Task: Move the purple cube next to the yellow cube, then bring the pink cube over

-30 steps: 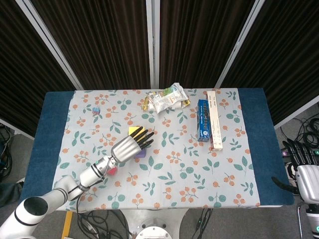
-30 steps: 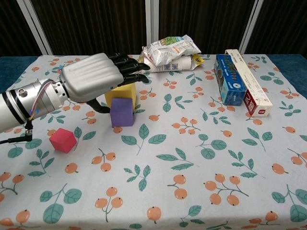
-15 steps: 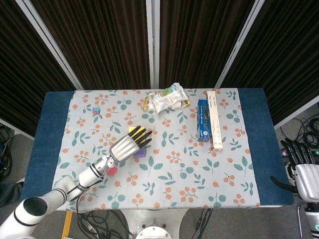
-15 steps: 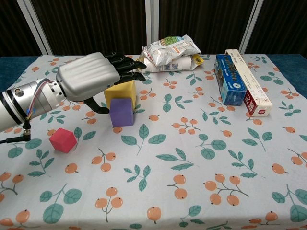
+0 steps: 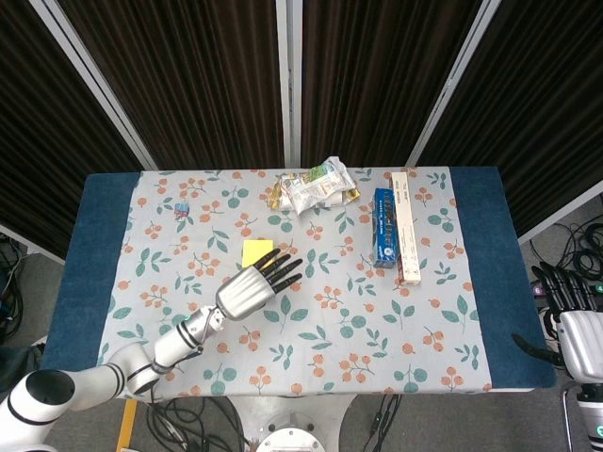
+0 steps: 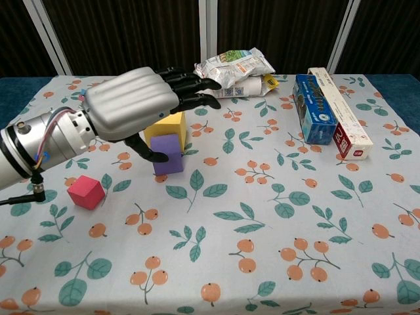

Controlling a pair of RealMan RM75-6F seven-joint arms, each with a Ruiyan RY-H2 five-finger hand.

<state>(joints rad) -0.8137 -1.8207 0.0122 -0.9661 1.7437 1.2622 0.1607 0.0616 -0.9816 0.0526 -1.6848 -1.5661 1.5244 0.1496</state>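
Chest view showed one small purple foam cube [image 6: 168,155] on the floral tablecloth [image 6: 275,216], touching the front face of one yellow foam cube [image 6: 167,128] just behind it. In head view the purple cube was hidden under the hand, only the yellow cube [image 5: 256,252] showed. One pink foam cube [image 6: 86,192] sat well apart, nearer the front left of the cloth, not touched by anything; not visible in head view.

The robot's silver left hand with black fingers [image 6: 131,104] hovered over the two cubes, palm down, fingers [image 6: 190,82] stretched forward and apart, thumb hooked down in front of the purple cube's front face. It held nothing. Whether the thumb touched the purple cube, cannot tell. Head view had the same left hand [image 5: 252,288] just in front of the yellow cube.

The right hand [image 5: 565,299] was off the table at the far right edge of head view, small and partly cut off; black fingers pointed up, looked empty, but how wide it stood could not be told.

Rest: one pile of crinkled snack bags [image 6: 235,71] at the back centre, count in the pile unclear. Two long boxes side by side at back right: one blue carton [image 6: 312,109], one white and red carton [image 6: 340,115], touching. One small coloured object [image 5: 181,209] at back left, too small to tell.
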